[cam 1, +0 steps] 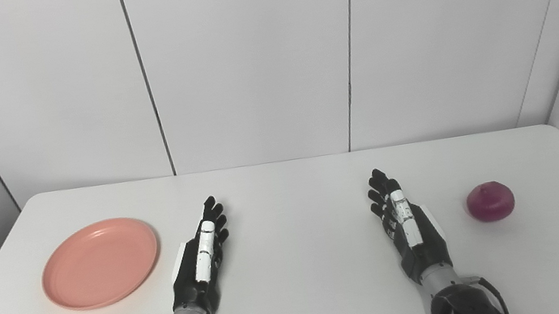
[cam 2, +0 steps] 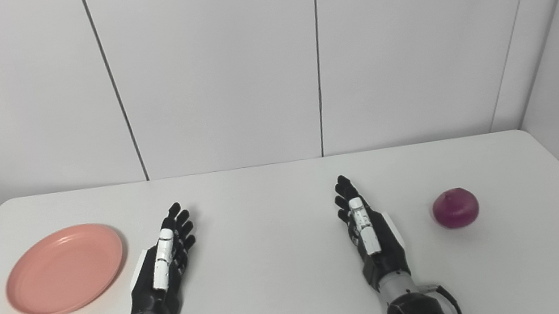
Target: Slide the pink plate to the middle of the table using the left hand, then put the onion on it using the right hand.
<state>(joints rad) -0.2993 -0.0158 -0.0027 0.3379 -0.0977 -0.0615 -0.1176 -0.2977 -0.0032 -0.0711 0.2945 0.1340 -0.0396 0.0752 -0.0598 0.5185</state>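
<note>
The plate (cam 1: 100,263) is lying on the left part of the white surface (cam 1: 305,267), empty and right side up. The onion (cam 1: 490,201) is sitting on the right part, well apart from the plate. Both hands are resting between them, palms turned inward and pointing toward the far wall. The left hand (cam 1: 202,257) is lying just beside the plate's right rim without touching it, its fingers (cam 1: 214,214) stretched out straight and holding nothing. The right hand (cam 1: 404,218) is lying near the onion, on its left, with a gap between them; its fingers (cam 1: 379,185) are likewise extended and empty. The middle of the surface is showing bare between the two hands.
</note>
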